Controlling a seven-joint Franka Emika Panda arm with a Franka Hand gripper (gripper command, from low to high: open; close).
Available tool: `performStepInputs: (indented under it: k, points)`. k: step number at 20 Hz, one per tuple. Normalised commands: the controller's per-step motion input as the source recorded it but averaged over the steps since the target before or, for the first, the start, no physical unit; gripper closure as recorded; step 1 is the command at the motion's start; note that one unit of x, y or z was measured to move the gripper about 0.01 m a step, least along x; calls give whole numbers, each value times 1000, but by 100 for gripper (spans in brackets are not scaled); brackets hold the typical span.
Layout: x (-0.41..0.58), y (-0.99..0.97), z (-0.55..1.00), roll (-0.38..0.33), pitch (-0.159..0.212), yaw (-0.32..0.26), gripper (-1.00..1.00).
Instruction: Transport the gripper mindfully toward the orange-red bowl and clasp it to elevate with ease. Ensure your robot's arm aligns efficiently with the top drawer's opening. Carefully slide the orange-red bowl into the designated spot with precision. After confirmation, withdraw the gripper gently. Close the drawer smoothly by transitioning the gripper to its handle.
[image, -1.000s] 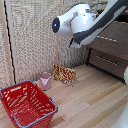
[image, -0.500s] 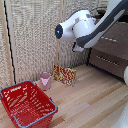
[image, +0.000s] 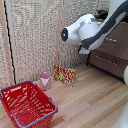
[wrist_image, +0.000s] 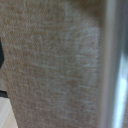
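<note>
The robot's arm (image: 92, 29) is a bulky white shape with a dark joint, high at the exterior view's right, in front of the dark brown dresser (image: 114, 52). Slim silver handles show on two drawer fronts; the arm covers most of the upper drawers. The gripper's fingers show in neither view. The wrist view is filled by the beige woven screen (wrist_image: 55, 60) seen from very close. The orange-red bowl is out of view.
A large red mesh basket (image: 26, 102) with a blue rim sits on the wood floor at the exterior view's lower left. A small pink cup (image: 45, 80) and a colourful packet (image: 64, 75) stand against the beige woven screen (image: 35, 40).
The arm's white head with the dark joint has come down a little in front of the screen. The basket, cup and packet have not moved.
</note>
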Motion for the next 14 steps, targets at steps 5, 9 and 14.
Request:
performStepInputs:
  k: [5, 9, 14]
  points:
    - [-54, -85, 0, 4, -1, -48, 100]
    - [-23, -52, 0, 0, 0, -55, 100]
    - [-38, -103, 42, 0, 36, -45, 100]
